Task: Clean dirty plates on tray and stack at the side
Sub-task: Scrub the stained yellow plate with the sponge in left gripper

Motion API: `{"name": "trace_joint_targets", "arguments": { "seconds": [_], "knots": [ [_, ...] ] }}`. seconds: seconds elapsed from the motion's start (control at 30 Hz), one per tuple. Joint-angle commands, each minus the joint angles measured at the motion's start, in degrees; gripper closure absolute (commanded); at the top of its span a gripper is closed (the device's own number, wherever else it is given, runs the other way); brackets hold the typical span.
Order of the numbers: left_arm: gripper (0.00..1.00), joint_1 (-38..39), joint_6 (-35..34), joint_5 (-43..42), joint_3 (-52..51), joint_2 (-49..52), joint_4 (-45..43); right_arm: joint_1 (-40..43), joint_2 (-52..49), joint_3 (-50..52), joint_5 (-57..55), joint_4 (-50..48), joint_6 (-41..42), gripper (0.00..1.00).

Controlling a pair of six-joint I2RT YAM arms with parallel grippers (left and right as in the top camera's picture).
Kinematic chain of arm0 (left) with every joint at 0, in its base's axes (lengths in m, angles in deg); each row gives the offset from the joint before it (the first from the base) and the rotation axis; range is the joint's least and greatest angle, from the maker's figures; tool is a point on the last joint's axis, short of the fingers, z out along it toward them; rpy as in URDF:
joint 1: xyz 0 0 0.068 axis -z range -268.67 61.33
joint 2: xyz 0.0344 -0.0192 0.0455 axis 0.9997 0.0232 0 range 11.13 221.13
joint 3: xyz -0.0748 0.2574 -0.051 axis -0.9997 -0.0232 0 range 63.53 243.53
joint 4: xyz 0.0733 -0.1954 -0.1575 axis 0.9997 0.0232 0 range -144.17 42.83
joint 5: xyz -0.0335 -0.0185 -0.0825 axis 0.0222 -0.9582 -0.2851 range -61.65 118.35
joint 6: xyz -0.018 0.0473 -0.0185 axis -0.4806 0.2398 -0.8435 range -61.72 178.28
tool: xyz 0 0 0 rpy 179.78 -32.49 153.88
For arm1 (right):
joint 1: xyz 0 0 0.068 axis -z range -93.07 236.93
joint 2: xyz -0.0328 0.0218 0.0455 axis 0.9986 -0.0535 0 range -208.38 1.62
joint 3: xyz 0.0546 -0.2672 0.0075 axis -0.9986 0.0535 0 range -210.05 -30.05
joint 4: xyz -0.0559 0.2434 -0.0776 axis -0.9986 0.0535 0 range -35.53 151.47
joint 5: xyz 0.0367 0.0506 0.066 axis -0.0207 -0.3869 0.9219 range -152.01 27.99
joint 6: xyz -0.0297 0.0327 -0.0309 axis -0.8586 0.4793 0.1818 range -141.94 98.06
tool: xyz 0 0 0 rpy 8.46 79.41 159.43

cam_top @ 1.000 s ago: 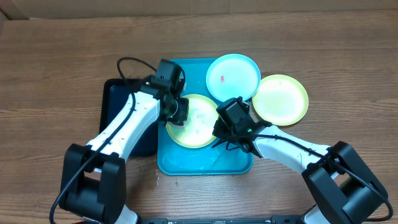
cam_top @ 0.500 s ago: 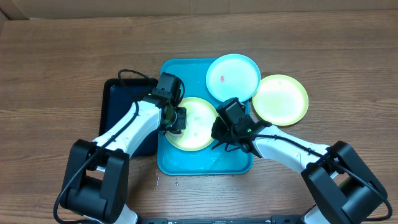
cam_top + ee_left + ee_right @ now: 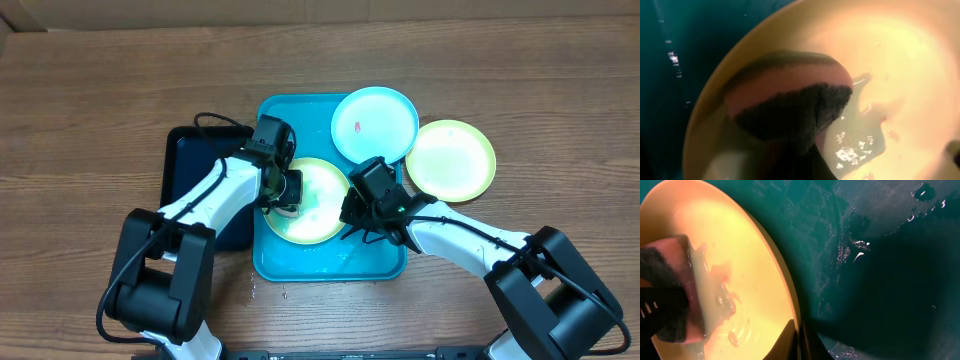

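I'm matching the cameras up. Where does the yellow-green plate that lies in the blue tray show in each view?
Overhead: yellow-green plate at picture centre.
Left wrist: it fills the frame's right side.
Right wrist: it takes the left half.
Shared landmark: the blue tray beneath it.

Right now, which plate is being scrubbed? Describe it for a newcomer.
Find the bright cyan-blue rectangular plastic tray mid-table. The round yellow-green rimmed plastic plate lies in it. Unlike the light cyan plate and the other yellow-green plate, it is wet, under a pink sponge.
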Motion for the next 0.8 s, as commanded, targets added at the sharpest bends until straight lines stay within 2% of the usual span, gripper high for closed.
{"name": "trace_joint_targets", "arguments": {
  "seconds": [0.0,0.27,0.43,0.57,0.77],
  "knots": [
    [0.96,0.9,1.9,-14.9,0.2,3.5,-0.9,-0.1,-0.3,-0.8,0.5,-0.6,-0.2,0.96],
    [0.96,0.9,3.6,-23.3,6.1,2.6,-0.4,-0.1,-0.3,-0.8,0.5,-0.6,-0.2,0.96],
    [0.96,0.8,6.5,-23.3,12.5,2.1,5.4,-0.1,-0.3,-0.8,0.5,-0.5,-0.2,0.96],
    [0.96,0.8,7.4,-16.2,16.6,0.4,12.0,-0.1,-0.3,-0.8,0.5,-0.6,-0.2,0.96],
    [0.96,0.9,6.1,-0.2,16.7,-0.2,17.6,-0.1,-0.3,-0.8,0.5,-0.9,-0.2,0.96]
  ]
}}
